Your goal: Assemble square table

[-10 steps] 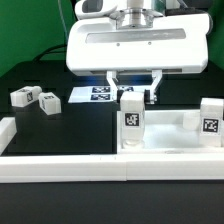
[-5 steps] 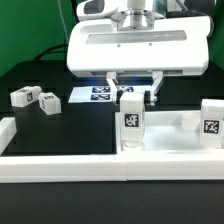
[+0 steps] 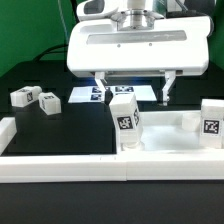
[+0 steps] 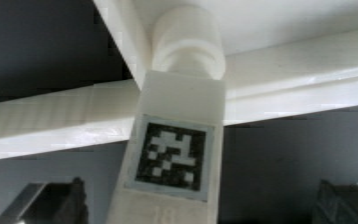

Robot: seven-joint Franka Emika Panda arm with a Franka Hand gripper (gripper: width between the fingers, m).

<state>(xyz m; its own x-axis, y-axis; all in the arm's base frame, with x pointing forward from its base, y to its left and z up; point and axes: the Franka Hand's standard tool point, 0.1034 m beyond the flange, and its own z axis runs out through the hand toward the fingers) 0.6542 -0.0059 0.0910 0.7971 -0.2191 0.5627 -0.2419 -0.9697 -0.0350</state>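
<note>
1. The square table's flat white panel [image 3: 165, 138] lies at the front of the bench [image 3: 60, 130], just behind the long low white wall [image 3: 90, 168].
2. The leaning leg [image 3: 124, 118] stands at the panel's corner on the exterior view's left. It tips a little and is not straight up. I think its foot sits in the round corner hole but is not yet all the way in. The spot where they meet is hard to see.
3. A second leg [image 3: 210, 123] stands upright at the panel's edge on the exterior view's right.
4. A loose leg [image 3: 22, 97] and another loose leg [image 3: 47, 101] lie side by side near the bench's edge on the exterior view's left. They look ready to be picked up.
5. The marker board [image 3: 95, 95] lies flat near the back of the bench.
6. The pincer [image 3: 134, 98] hangs over the leaning leg. Its fingers [image 4: 43, 200] are spread wide, one on each side of the leg. They touch nothing and hold nothing.
7. I think the pincer is that wide because it has just let go of the leg.
</note>
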